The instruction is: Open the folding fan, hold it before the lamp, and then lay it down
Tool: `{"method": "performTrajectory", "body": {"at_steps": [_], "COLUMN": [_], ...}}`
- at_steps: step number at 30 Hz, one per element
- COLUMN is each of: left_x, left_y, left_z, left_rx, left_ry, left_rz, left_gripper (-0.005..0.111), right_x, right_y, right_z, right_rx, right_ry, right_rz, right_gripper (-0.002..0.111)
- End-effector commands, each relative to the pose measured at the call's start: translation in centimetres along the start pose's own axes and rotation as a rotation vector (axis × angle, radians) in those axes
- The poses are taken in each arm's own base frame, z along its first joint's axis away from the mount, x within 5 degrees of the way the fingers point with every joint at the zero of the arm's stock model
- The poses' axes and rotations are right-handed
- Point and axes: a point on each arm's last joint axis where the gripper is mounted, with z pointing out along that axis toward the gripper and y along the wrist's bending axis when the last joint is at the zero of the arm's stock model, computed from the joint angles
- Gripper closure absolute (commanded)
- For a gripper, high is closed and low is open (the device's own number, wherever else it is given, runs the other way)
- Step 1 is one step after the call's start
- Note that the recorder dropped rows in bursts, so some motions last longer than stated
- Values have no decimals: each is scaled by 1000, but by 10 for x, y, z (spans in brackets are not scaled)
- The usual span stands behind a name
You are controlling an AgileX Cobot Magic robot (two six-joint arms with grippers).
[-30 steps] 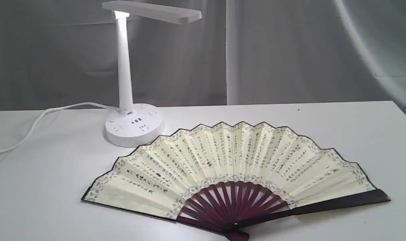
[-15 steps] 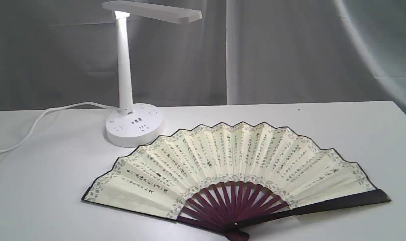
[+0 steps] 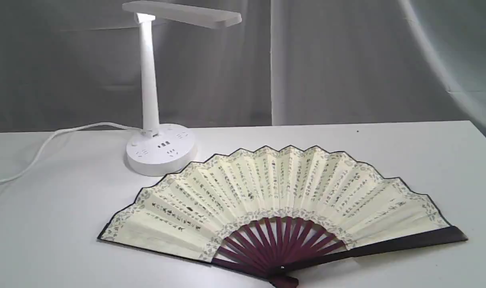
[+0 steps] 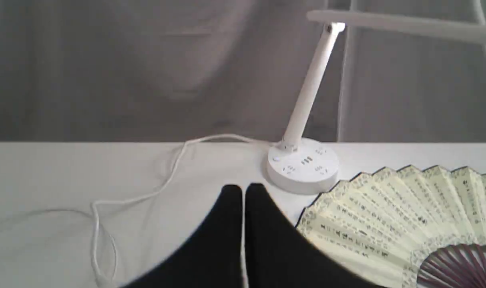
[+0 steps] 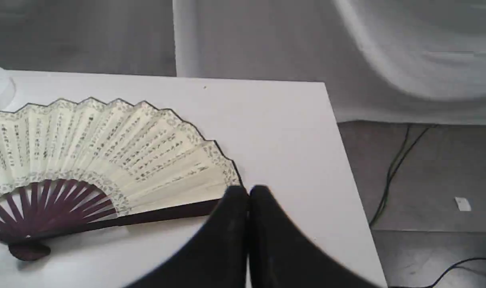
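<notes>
The folding fan (image 3: 279, 196) lies spread wide open and flat on the white table (image 3: 47, 224), cream pleats with black calligraphy facing up, maroon ribs meeting at the near edge. It also shows in the wrist views, fan (image 4: 395, 224) and fan (image 5: 107, 160). The white lamp (image 3: 151, 100) stands behind the fan's left part, its round base (image 4: 303, 168) close to the fan's border. My left gripper (image 4: 243, 191) is shut and empty, raised off the table left of the fan. My right gripper (image 5: 249, 193) is shut and empty, raised high off the table. Neither arm appears in the exterior view.
The lamp's white cord (image 3: 47, 144) trails left across the table, looping near the left gripper as cord (image 4: 103, 224). The table's right edge (image 5: 347, 168) drops to a floor with dark cables (image 5: 395, 168). Grey and white curtains hang behind.
</notes>
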Motion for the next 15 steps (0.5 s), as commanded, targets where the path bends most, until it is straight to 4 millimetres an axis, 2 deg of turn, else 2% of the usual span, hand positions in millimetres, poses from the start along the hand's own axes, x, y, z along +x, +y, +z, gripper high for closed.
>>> {"method": "performTrajectory", "body": {"at_steps": [1,9,13,15], "left_x": [8,36,42,45], "left_y": [0,1,2,1], "left_z": [-22,-70,-67,-62], "left_rx": [0,3,-10,-5], "left_ry": [-66,-207,-148,-131], "left_rz": [1,1,1,-1], "left_gripper": [107,107,107,107], "right_x": [8,39,61,69], "right_y": [-3,-3,-4,-4], "right_z": [-17,-60,-74,-70], "right_rx": [36,41,68,79], "right_ry": [-55,-165,-214,-205], "right_rz": [-17,17,13,9], "right_gripper": [108,108,108,108]}}
